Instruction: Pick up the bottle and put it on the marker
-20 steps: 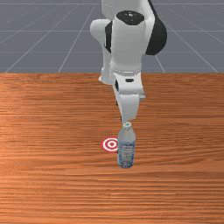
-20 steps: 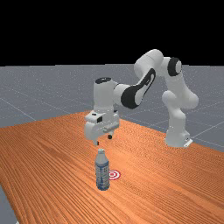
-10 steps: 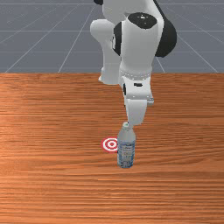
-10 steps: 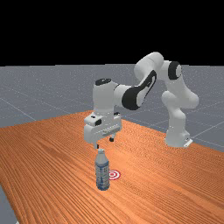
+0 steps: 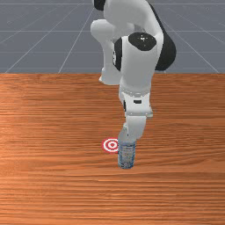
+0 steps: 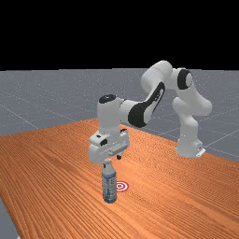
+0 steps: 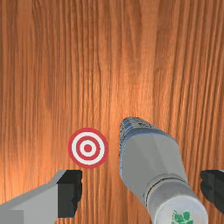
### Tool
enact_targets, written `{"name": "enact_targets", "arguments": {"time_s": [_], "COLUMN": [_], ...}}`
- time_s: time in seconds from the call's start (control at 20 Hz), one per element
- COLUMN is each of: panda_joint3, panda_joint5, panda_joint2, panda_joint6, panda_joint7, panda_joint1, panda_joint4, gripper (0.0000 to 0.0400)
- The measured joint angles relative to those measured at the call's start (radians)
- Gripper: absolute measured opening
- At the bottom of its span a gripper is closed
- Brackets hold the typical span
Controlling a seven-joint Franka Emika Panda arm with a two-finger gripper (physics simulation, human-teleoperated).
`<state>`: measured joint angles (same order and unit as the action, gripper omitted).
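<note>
Gripper (image 6: pixel 112 161) open — 2 fingers (image 7: pixel 70 193) astride upright bottle (image 6: pixel 109 186).

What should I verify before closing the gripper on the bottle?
1. Gripper open: ok, its fingers stand wide apart.
2. Bottle upright on the table: ok.
3. Cap centred between the fingers: not ok, it looks closer to the finger farther from the marker.
4. Gripper low enough for a firm hold: cannot tell; the fingertips look to be near cap height.
5. Marker uncovered for the placing: ok, the bottle stands beside it.
</note>
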<state>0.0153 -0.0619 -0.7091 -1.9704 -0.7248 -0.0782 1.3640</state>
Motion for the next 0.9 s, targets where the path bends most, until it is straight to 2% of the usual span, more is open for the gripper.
{"name": "enact_targets", "arguments": {"time_s": [0.05,0.3,0.4,0.45,0.5,0.6,0.9], "panda_joint3": [0.000,0.000,-0.002,-0.002,-0.001,0.000,-0.020], "panda_joint5": [-0.004,-0.003,-0.005,-0.005,-0.004,-0.001,0.024], "panda_joint2": [0.013,0.013,0.033,0.034,0.030,0.011,0.022], "panda_joint6": [-0.033,-0.033,-0.075,-0.074,-0.060,-0.010,-0.026], "panda_joint7": [-0.006,-0.001,0.006,0.006,0.005,0.001,0.101], "panda_joint1": [0.000,0.000,-0.001,-0.001,-0.001,-0.001,0.001], "panda_joint4": [0.029,0.030,0.066,0.066,0.055,0.011,0.030], "gripper": [0.0400,0.0400,0.0400,0.0244,0.0177,0.0168,0.0167]}}
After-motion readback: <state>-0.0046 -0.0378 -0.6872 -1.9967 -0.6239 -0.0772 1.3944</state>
